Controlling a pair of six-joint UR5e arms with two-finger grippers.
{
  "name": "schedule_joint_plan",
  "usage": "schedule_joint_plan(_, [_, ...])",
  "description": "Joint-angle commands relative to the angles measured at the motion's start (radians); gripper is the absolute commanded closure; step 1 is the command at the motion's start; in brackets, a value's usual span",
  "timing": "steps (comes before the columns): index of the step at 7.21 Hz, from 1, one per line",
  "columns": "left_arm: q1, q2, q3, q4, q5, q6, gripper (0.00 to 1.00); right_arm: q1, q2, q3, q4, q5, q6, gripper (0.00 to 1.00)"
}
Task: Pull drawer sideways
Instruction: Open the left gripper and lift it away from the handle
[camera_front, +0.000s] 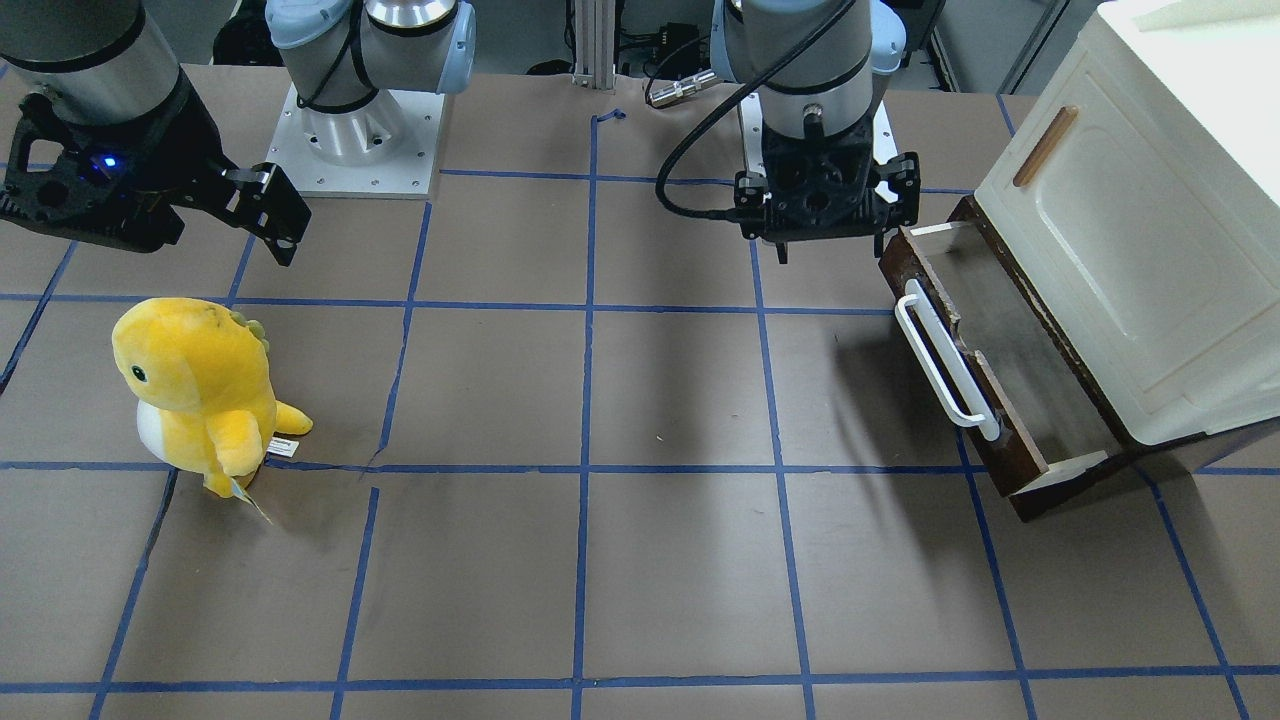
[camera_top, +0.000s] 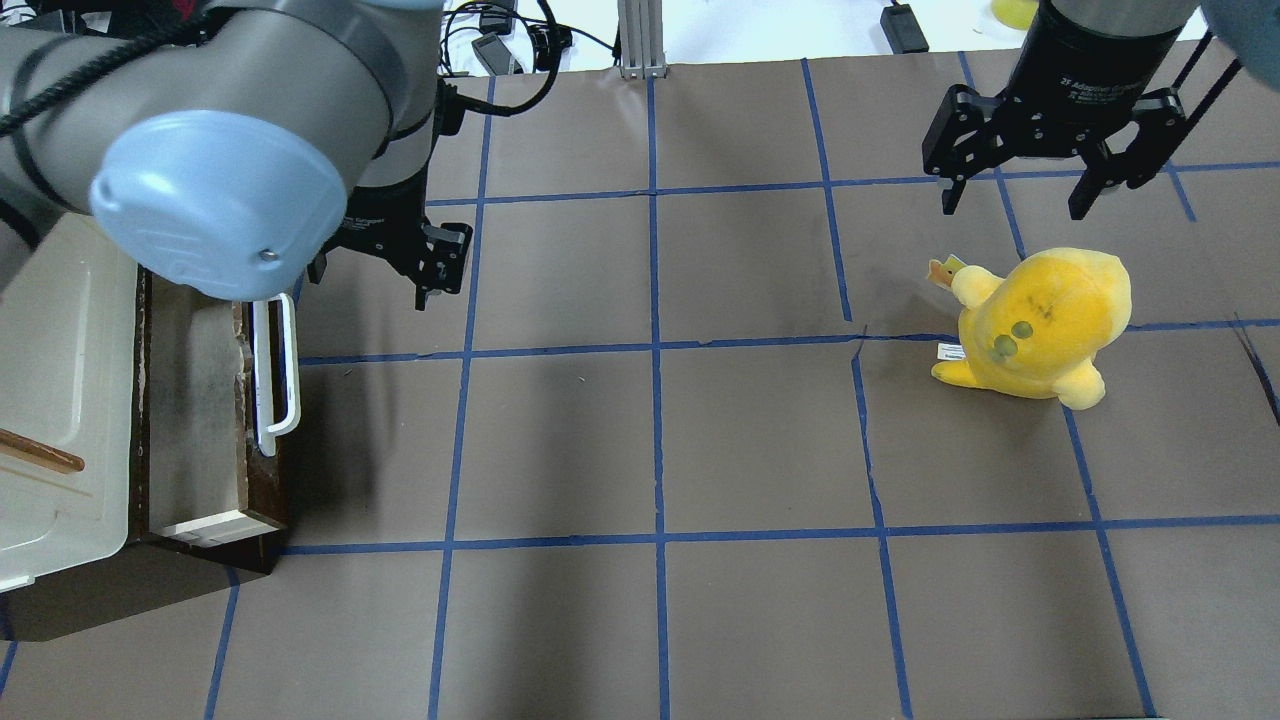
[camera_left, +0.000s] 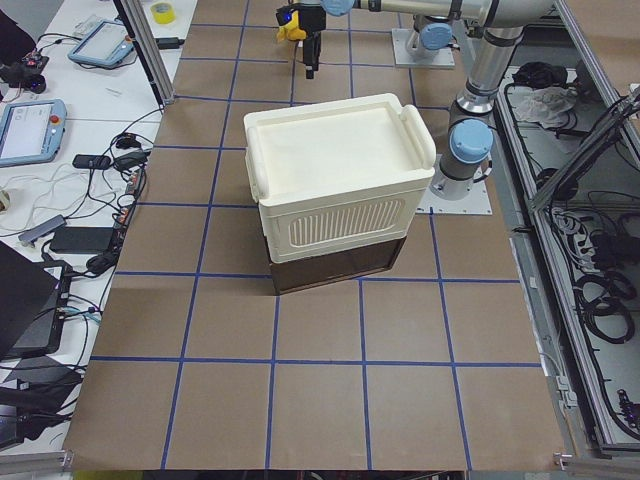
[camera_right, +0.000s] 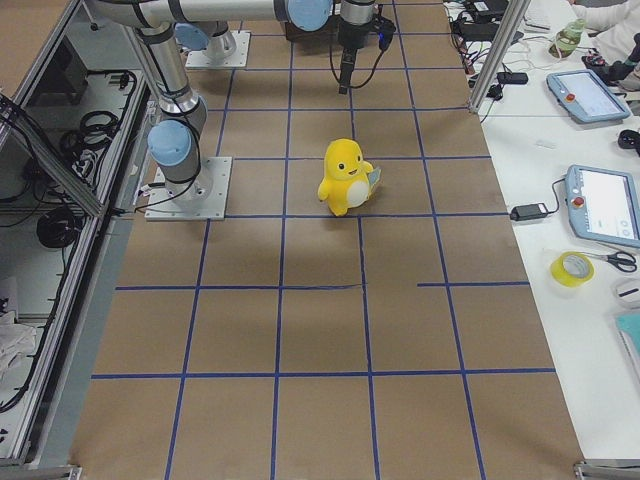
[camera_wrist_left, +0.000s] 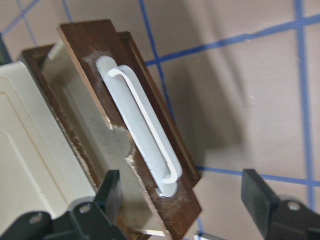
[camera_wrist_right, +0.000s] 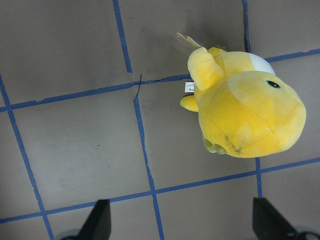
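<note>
The dark brown drawer (camera_front: 1010, 340) stands pulled partway out from under the cream cabinet (camera_front: 1130, 250), its white bar handle (camera_front: 940, 365) on the front. In the overhead view the drawer (camera_top: 190, 400) and its handle (camera_top: 275, 375) are at the left. My left gripper (camera_front: 830, 235) is open and empty, hovering above the table beside the robot-side end of the drawer front, not touching it. The left wrist view shows the handle (camera_wrist_left: 142, 127) below its spread fingers (camera_wrist_left: 107, 195). My right gripper (camera_top: 1015, 190) is open and empty, raised above the table just beyond the plush.
A yellow plush dinosaur (camera_top: 1040, 320) stands on the robot's right half of the brown, blue-taped table, also in the right wrist view (camera_wrist_right: 245, 110). The cabinet door has a small tan handle (camera_front: 1045, 145). Robot bases stand at the back (camera_front: 350, 130).
</note>
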Motion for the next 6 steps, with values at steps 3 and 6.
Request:
schedule_joint_plan(3, [0.143, 0.093, 0.046, 0.009, -0.244, 0.079, 0.10, 0.000, -0.001, 0.000, 0.000, 0.000, 0.000, 0.00])
schedule_joint_plan(6, [0.197, 0.118, 0.034, 0.009, -0.312, 0.075, 0.00, 0.000, -0.001, 0.000, 0.000, 0.000, 0.000, 0.00])
